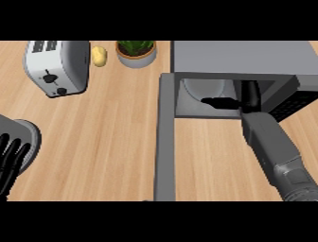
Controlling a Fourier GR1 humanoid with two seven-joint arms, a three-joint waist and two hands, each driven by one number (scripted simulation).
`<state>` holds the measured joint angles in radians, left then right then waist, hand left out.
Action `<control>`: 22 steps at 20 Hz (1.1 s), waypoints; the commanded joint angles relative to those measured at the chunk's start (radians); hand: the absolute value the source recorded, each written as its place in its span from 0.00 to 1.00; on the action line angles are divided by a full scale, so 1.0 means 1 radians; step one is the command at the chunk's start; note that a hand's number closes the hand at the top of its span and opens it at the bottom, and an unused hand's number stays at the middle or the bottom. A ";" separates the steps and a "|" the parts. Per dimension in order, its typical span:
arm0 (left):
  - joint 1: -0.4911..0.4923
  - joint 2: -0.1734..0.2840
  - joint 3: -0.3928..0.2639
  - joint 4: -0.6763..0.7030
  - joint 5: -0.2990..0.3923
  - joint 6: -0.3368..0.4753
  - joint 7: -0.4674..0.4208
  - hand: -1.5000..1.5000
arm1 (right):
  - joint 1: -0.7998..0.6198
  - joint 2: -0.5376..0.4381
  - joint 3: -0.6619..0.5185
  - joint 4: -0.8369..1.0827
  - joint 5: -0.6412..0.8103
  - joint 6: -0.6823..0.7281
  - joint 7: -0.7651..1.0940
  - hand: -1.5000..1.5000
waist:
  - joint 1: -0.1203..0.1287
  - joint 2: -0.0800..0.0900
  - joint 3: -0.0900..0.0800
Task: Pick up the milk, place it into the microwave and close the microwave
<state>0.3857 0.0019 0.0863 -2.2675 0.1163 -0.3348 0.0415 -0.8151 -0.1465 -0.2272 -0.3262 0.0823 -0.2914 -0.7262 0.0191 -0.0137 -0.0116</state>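
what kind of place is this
Most likely a kitchen counter: a wooden top holding a toaster, an open microwave and a potted plant.

Silver toaster [58, 67] sits top left on wood counter [99, 142], slots up, black lever and knob on its near end. Just right of it, a small yellowish item [100, 56], prob. a potato or lemon, can't tell. Next right, potted plant [136, 52]: green leaves in a grey pot w/ tan rim.
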 commanded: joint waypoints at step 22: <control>-0.061 0.063 -0.166 0.116 -0.039 -0.172 -0.007 1.00 | 0.741 0.106 0.115 -0.477 -0.138 0.368 -0.122 0.00 | -0.031 0.011 0.011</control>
<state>0.3461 0.0742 -0.0129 -2.2150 0.1657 -0.4719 0.0817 -0.1796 -0.0271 -0.1304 -0.7278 -0.0347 -0.0049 -0.8201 -0.0150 -0.0051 -0.0011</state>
